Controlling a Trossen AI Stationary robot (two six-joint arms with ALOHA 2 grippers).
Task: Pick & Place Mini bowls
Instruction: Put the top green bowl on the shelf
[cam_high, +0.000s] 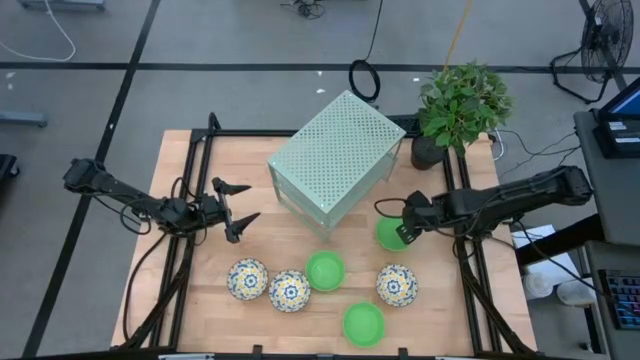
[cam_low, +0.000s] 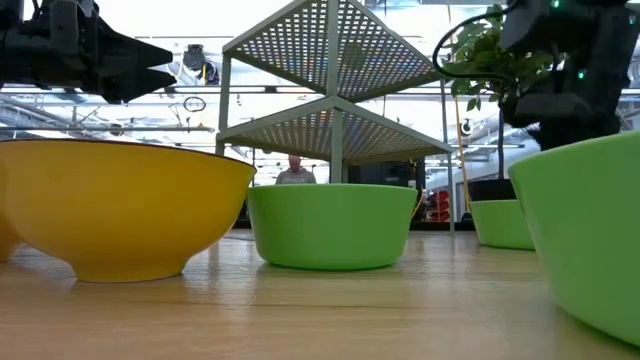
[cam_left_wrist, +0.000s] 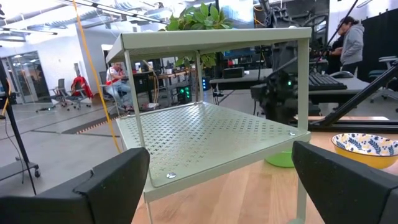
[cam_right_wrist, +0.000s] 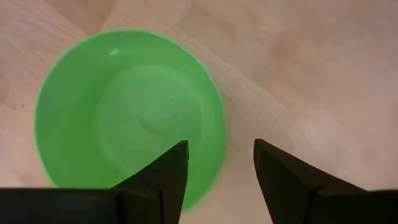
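Observation:
Six mini bowls rest on their bases on the wooden table. Three are plain green (cam_high: 324, 270) (cam_high: 363, 323) (cam_high: 390, 237). Three are white with a blue-and-yellow pattern (cam_high: 247, 279) (cam_high: 290, 290) (cam_high: 397, 285). My right gripper (cam_high: 403, 228) (cam_right_wrist: 221, 163) points down, open, over the far-right green bowl (cam_right_wrist: 124, 118). One finger hangs over the bowl's inside, the other outside its rim (cam_right_wrist: 219, 134); no touch shows. My left gripper (cam_high: 250, 200) (cam_left_wrist: 221, 171) waits open at the table's left, aimed level at the shelf.
A pale-green perforated box shelf (cam_high: 335, 160) (cam_left_wrist: 205, 134) stands at the table's far middle, between the two arms. A potted plant (cam_high: 455, 105) sits at the far right corner. Bare wood lies between the shelf and the row of bowls.

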